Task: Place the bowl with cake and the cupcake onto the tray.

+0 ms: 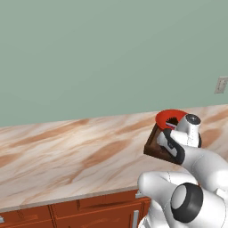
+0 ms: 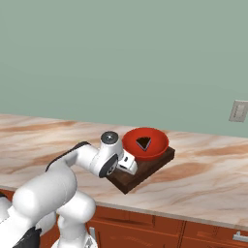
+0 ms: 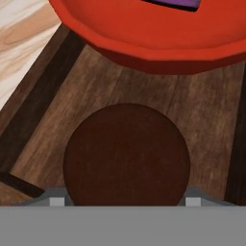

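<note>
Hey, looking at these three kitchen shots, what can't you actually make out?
- Whether the cupcake rests on the tray or hangs gripped: hand view too close.
- Gripper fingertips: visible only near hand view's bottom edge; hidden behind the arm in base views.
- Bowl with cake: near side hidden by the arm, left base view.

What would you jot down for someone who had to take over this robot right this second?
Gripper: jaws stand wide on either side of the cupcake; whether they grip it or have let go, I cannot tell.
Cupcake: over the near part of the wooden tray, just in front of the red bowl.
Bowl with cake wedge: already on the tray, toward its far side.
Done: bowl placed; cupcake brought to the tray.
Left: confirm the cupcake rests on the tray floor, release if needed, lift the arm away.
</note>
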Robot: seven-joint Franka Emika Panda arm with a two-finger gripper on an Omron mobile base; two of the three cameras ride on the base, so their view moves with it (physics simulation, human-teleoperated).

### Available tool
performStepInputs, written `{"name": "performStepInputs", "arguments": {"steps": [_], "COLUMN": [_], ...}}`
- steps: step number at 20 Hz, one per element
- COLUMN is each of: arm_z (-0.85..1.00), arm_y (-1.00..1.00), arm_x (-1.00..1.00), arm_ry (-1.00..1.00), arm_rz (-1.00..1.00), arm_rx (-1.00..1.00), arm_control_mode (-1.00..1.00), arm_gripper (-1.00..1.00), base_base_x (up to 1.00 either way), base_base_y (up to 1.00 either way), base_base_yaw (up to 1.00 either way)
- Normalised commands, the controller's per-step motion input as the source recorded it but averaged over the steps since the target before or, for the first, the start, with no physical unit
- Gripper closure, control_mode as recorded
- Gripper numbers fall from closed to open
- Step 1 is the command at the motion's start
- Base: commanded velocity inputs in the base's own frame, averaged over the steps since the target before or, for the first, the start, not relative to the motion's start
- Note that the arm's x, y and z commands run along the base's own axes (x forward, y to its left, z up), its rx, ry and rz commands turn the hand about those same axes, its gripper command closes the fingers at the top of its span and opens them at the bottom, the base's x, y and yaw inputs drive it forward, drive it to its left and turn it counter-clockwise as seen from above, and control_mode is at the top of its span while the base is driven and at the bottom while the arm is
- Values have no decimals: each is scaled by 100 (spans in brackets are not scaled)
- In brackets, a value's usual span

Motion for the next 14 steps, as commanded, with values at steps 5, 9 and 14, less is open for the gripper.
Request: {"name": "performStepInputs", "arguments": {"steps": [5, 9, 14], "arm_z": [0, 0, 5], "arm_y": [0, 0, 0], "arm_x": [0, 0, -2], "arm_ry": [0, 0, -1], "arm_rz": [0, 0, 0], "arm_rx": [0, 0, 0], "arm_control_mode": [-100, -100, -100], "arm_gripper": [-100, -100, -100], "base_base_x": [0, 0, 0], "base_base_y": [0, 0, 0], "base_base_yaw": [0, 0, 0]}}
